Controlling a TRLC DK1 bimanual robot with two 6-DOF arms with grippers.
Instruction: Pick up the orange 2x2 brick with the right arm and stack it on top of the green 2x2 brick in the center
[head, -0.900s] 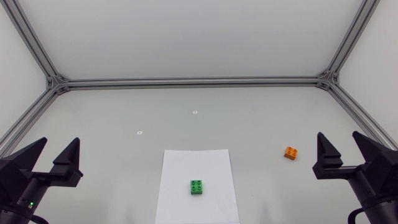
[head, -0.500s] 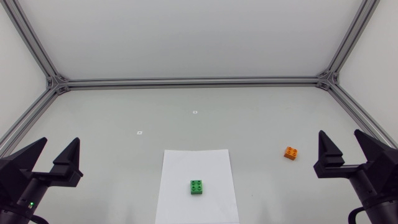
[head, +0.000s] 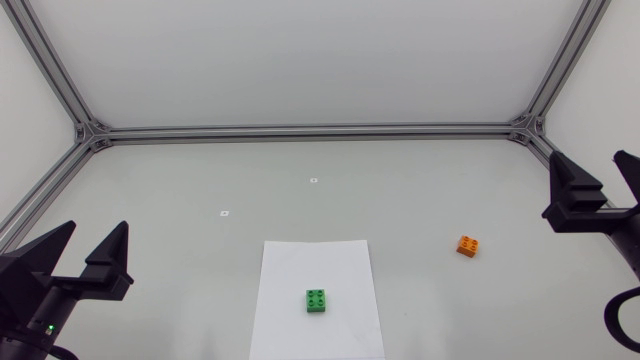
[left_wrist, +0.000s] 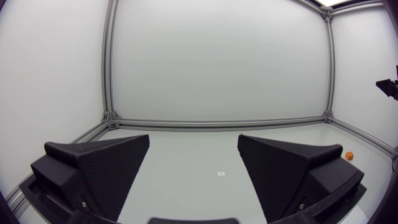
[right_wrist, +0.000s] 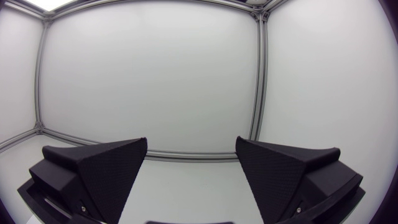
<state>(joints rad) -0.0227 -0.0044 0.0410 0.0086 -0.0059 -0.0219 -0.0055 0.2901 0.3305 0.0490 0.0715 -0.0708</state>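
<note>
My right fingers have swung toward the far right edge since the earlier frame, spread wide and empty. My left fingers sit near left, equally open. On the surface, the white sheet carries the green brick. The orange brick lies well apart to its right, ungrasped, so I judge the whole task remains. My right wrist view shows neither brick; the left wrist view shows only the orange one.
</note>
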